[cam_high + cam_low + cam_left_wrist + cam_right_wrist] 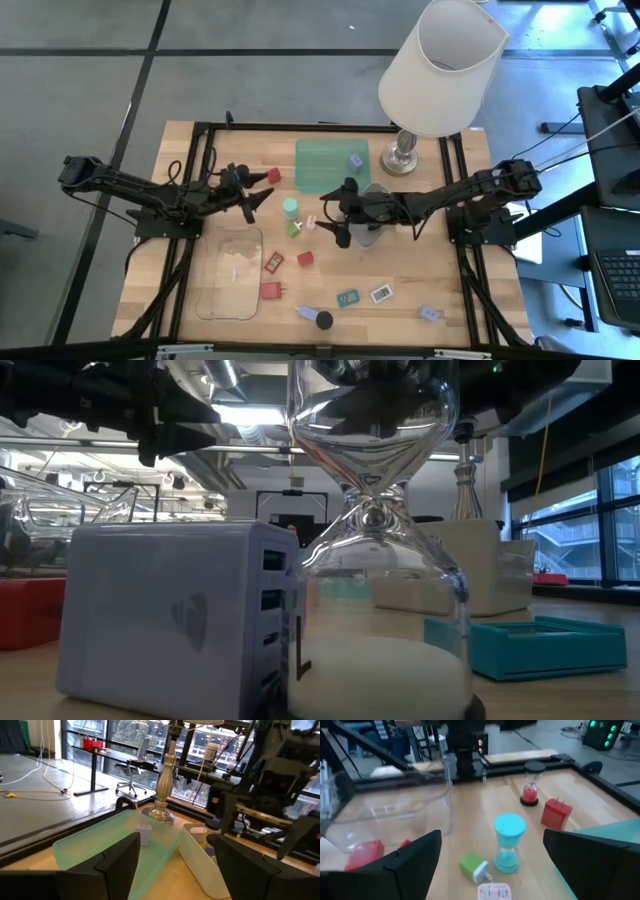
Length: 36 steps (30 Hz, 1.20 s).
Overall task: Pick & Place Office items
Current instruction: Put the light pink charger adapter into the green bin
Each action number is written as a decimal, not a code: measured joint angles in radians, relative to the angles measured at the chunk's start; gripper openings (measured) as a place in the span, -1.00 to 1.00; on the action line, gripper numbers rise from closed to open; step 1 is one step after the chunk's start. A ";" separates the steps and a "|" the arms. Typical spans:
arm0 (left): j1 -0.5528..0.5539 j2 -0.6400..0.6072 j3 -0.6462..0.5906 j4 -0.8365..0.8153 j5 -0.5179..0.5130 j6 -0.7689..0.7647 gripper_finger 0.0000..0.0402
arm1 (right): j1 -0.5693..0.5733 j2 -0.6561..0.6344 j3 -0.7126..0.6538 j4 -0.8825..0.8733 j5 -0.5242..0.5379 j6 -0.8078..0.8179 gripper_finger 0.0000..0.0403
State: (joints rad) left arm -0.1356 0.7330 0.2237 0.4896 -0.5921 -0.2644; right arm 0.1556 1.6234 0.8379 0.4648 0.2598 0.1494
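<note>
Hovering with its jaws spread wide and empty, the right gripper (490, 865) looks to be lining up its next pick: a teal hourglass (508, 843) stands upright just ahead between the jaws, its long axis vertical, with a green plug adapter (474, 866) lying beside it, prongs toward the jaws, and a pale pink one nearest them. Farther out on the surface (190, 150) sit a small red hourglass (530, 790), a red plug block (556, 813) and a clear tray (385, 810). The left gripper (250, 200) waits with jaws parted, empty, facing the green tray (115, 837); the right gripper's next move calls for lowering squarely and closing around the narrow waist without tipping it.
</note>
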 joint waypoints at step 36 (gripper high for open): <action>0.000 0.001 0.000 0.000 0.035 0.086 0.25 | -0.043 0.316 0.596 -0.829 -0.204 -0.779 0.76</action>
State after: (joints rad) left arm -0.1360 0.7336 0.2237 0.4897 -0.5575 -0.1787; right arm 0.1127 1.9394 1.4338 -0.3639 0.0561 -0.6294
